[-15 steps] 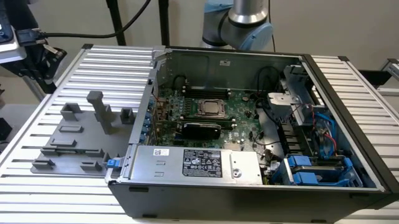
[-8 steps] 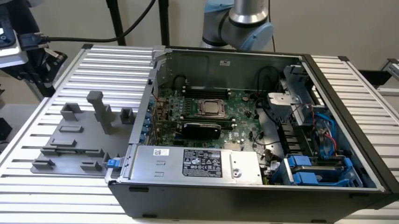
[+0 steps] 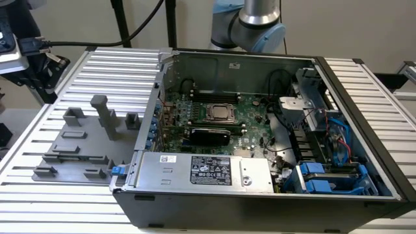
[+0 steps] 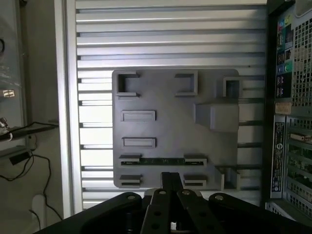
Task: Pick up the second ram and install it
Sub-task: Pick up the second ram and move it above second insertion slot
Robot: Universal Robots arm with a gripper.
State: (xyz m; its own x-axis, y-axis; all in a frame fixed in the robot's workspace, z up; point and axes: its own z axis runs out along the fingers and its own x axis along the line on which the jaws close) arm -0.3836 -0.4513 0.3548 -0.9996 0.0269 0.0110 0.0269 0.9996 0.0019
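Where the ram [image 4: 163, 160] sits: on edge in a slot of the grey fixture plate [image 4: 170, 131], on the slatted counter [image 4: 170, 44] beside the computer case [image 4: 292, 122].
End effector [image 4: 171, 178]: near the ram; closed and empty.

Slatted metal table [image 3: 104, 63], loaded.
A grey fixture plate [image 3: 91, 146] lies at the exterior view's left, an open computer case [image 3: 247, 214] just beside it.

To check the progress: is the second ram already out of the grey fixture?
No, the second ram sits in its holder on the grey fixture, as the wrist view shows.
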